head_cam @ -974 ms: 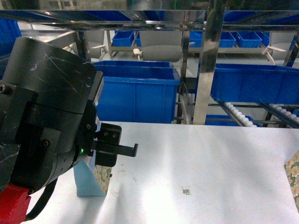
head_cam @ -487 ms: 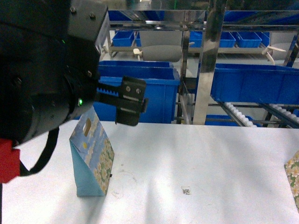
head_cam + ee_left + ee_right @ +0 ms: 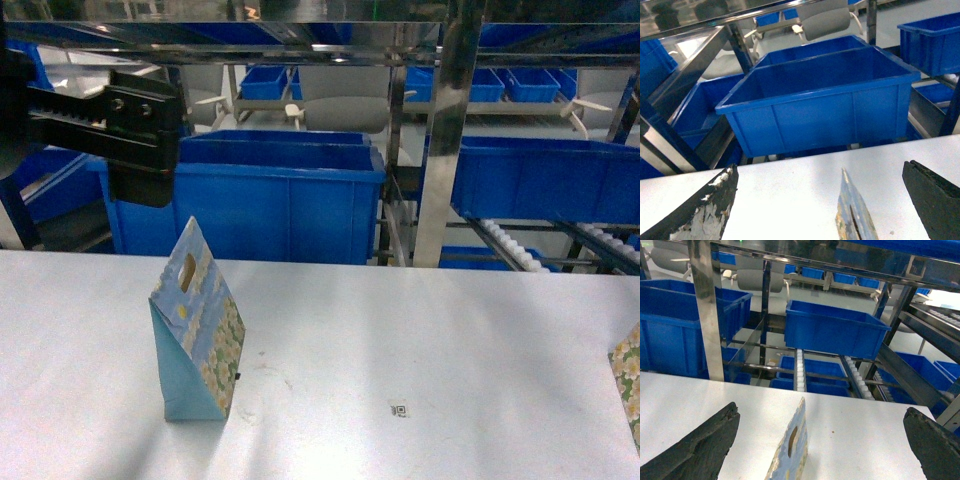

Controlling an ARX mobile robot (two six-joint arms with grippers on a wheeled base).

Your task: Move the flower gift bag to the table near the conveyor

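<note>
A flower gift bag (image 3: 195,325), pale blue with a daisy print and a cut-out handle, stands upright on the pale table (image 3: 450,330). My left gripper (image 3: 145,140) hangs high at the upper left, above and in front of the bag. In the left wrist view the left gripper (image 3: 820,165) is open, and the bag's top edge (image 3: 855,217) shows low between the fingers, touching neither. A second flowered bag (image 3: 628,385) sits at the table's right edge. The right gripper (image 3: 822,407) is open and held back from this bag. The conveyor (image 3: 510,245) runs behind the table.
Large blue bins (image 3: 290,205) sit on the steel racks just past the table's far edge, with more bins (image 3: 545,180) to the right. A steel upright (image 3: 440,150) stands behind the table. A small QR-like sticker (image 3: 399,408) lies on the tabletop.
My left arm has risen and pulled back to the upper left, uncovering the bag. The bag stays standing in the same place on the table.
</note>
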